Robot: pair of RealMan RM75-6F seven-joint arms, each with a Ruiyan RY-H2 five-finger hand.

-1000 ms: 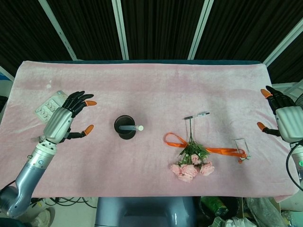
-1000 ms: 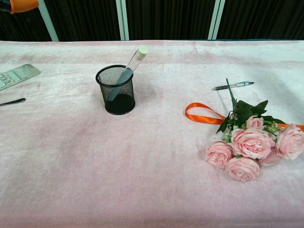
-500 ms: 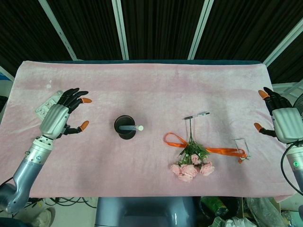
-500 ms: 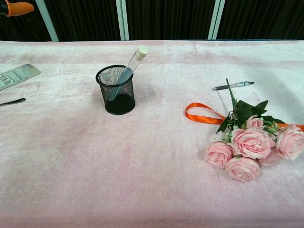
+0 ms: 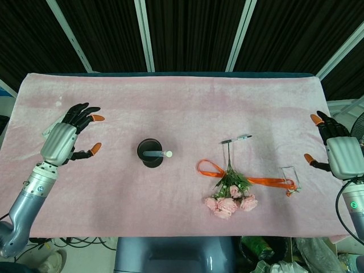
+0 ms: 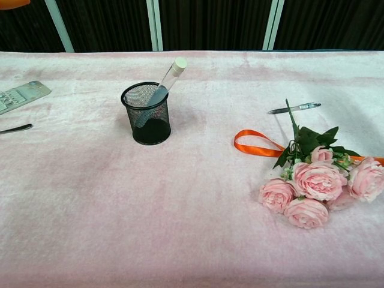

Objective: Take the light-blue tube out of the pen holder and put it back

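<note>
The black mesh pen holder (image 5: 151, 153) (image 6: 146, 114) stands upright on the pink cloth, left of centre. The light-blue tube (image 5: 157, 153) (image 6: 161, 90) leans in it, its white cap pointing up and to the right. My left hand (image 5: 66, 136) hovers open with fingers spread well to the left of the holder, holding nothing; only an orange fingertip (image 6: 12, 3) shows in the chest view. My right hand (image 5: 335, 149) is open at the table's far right edge, far from the holder.
A pink rose bunch (image 5: 230, 196) (image 6: 315, 180) with an orange ribbon (image 5: 211, 169) lies right of centre, a pen (image 5: 236, 139) (image 6: 294, 108) behind it. A clear plastic piece (image 5: 289, 175) sits further right. A blister pack (image 6: 21, 95) and a dark utensil handle (image 6: 15, 128) lie at the left.
My left hand has drawn back to the left, away from the pen holder. My right hand has shifted slightly down and inward. The tube and holder have not moved.
</note>
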